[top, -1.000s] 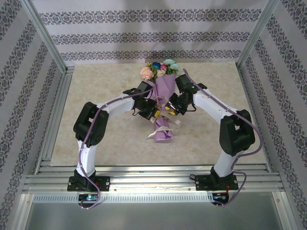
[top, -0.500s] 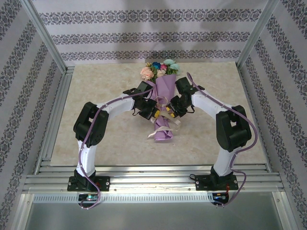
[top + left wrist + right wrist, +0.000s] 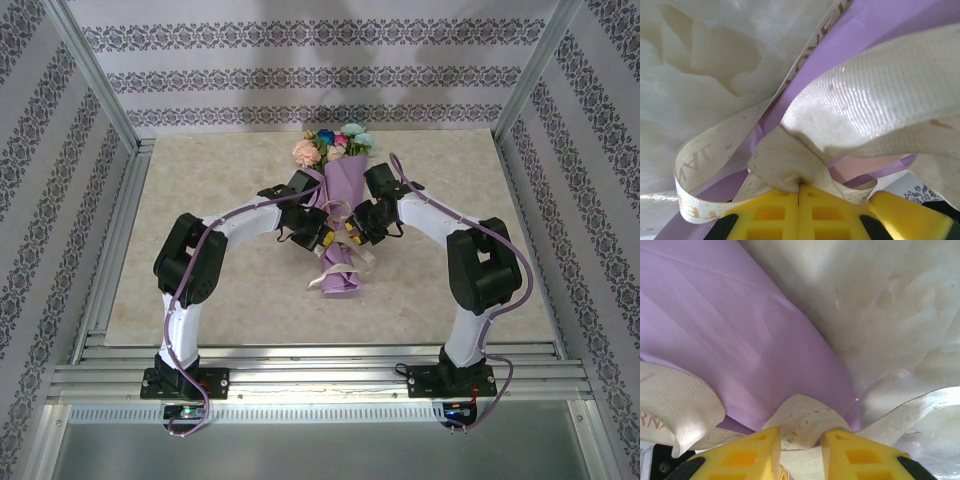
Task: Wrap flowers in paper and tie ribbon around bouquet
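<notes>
Seen from above, a bouquet (image 3: 338, 195) lies flat in the middle of a pale marbled table (image 3: 250, 290). Its long axis runs from the top of the frame to the bottom, leaning slightly. The flowers (image 3: 335, 146), pink, peach, blue and teal, fan out at the upper end. The lilac paper (image 3: 340, 275) narrows to a crumpled tail at the lower end.

Two white robot arms reach in from the bottom corners and meet at the bouquet's waist, about halfway along it. The left gripper (image 3: 323, 237) comes from the left of the frame and the right gripper (image 3: 353, 231) from the right. They sit very close together, with the wrapped stems between and under them.

In the left wrist view, the yellow fingers (image 3: 775, 215) are pressed fully together at the bottom centre. They pinch a fold of the cream ribbon (image 3: 865, 105), which loops up and across the lilac paper.

In the right wrist view, the yellow fingers (image 3: 750, 455) stand a little apart at the bottom edge. A bunched fold of ribbon lies between and beyond them, but it is not yet clamped.

The next move probably draws the ribbon tight. Each gripper is on its own side of the bouquet, so the pull would run left and right, across the bouquet's long axis. Neither arm is clearly nearer the bouquet.
</notes>
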`<action>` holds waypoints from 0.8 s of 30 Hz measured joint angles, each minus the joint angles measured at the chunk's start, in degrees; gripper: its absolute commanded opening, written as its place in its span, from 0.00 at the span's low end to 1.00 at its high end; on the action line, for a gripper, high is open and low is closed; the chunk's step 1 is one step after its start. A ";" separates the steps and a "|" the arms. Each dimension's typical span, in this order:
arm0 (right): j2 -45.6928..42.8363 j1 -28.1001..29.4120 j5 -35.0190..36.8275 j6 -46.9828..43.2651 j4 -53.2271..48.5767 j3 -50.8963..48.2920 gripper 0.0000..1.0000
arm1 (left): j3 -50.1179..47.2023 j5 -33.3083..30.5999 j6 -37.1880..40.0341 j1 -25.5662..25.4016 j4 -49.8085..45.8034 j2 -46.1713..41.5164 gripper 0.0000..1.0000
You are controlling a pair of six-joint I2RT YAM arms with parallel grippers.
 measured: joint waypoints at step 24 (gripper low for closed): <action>-3.78 0.02 1.31 5.49 5.79 -3.52 0.00 | 1.86 0.68 2.05 -0.15 -1.49 -0.28 0.22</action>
